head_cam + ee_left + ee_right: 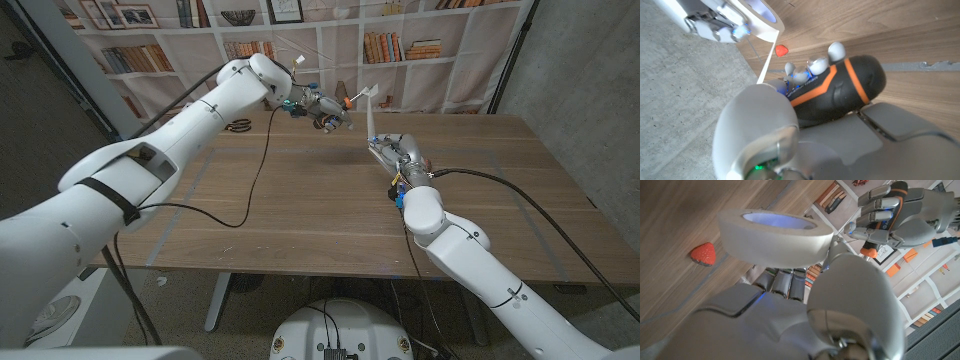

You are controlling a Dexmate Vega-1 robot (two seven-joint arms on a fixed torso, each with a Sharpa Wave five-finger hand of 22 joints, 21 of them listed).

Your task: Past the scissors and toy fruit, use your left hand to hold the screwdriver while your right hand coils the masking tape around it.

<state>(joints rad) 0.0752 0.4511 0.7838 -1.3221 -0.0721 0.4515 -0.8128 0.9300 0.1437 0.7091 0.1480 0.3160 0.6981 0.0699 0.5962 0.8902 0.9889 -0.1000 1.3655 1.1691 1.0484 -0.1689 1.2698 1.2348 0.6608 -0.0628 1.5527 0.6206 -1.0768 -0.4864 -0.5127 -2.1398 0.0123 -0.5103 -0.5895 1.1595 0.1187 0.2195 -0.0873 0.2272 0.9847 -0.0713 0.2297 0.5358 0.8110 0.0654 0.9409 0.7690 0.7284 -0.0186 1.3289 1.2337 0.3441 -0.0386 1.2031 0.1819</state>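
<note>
Fingers [810, 67] of our left hand [322, 108] are wrapped around the screwdriver [837, 90], gripping its black-and-orange handle above the far part of the tabletop [300, 200]. Our right hand [390, 150] holds the masking tape [775, 235] roll, from which a strip runs up to the screwdriver. The toy strawberry [703, 254] lies on the tabletop, and the scissors [240, 125] lie near the back edge.

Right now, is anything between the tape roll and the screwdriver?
Yes. The right robot hand holds the tape beside the screwdriver gripped by the left robot hand; a strip of tape already spans the open air between them.
</note>
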